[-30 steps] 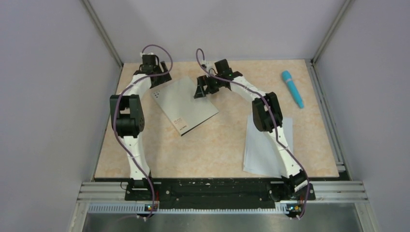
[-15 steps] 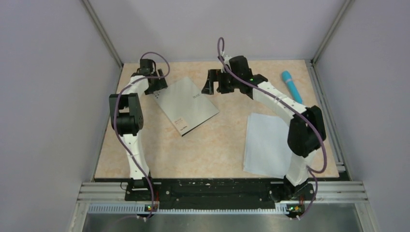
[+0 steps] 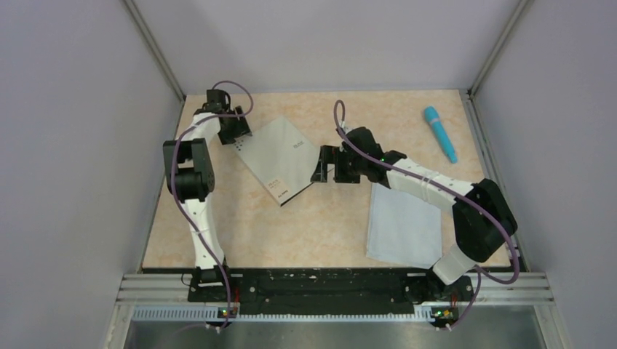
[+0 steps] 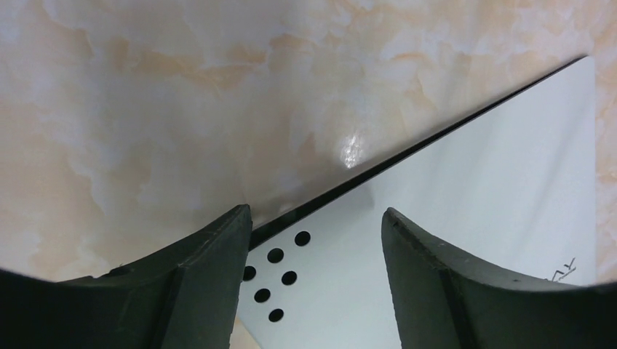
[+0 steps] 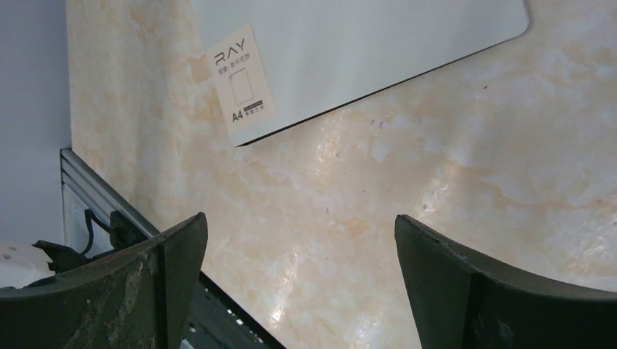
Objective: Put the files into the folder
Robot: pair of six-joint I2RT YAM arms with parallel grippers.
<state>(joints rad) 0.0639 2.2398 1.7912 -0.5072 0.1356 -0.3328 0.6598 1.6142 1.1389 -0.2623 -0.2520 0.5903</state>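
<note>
top view. the folder (image 3: 280, 156) is shown lying closed, grey cover up, on the far left part of the bench (image 3: 327, 225), turned at an angle. the files (image 3: 400, 236) are shown as a flat stack on the near right part of the bench, well apart from the folder and partly overhung by the right arm.

progress. no part of the task is judged done: the cover is not yet opened and no sheet has been lifted or laid inside. opening the folder, carrying the sheets across and placing them in it are all left.

claws. the left claw (image 4: 316, 218) is placed at the folder's far left corner. its jaws are shown apart, straddling the cover's dark edge beside a cluster of black dots (image 4: 280, 276), with nothing clamped. the right claw (image 5: 300, 225) is held just beside the folder's right corner, jaws spread wide and empty; the printed label (image 5: 240, 83) is shown ahead of it.

surroundings. a blue pen-like object (image 3: 441, 133) is noted at the far right, well apart from both. nothing is seen between files and folder; the closed cover itself is judged the obstacle.
</note>
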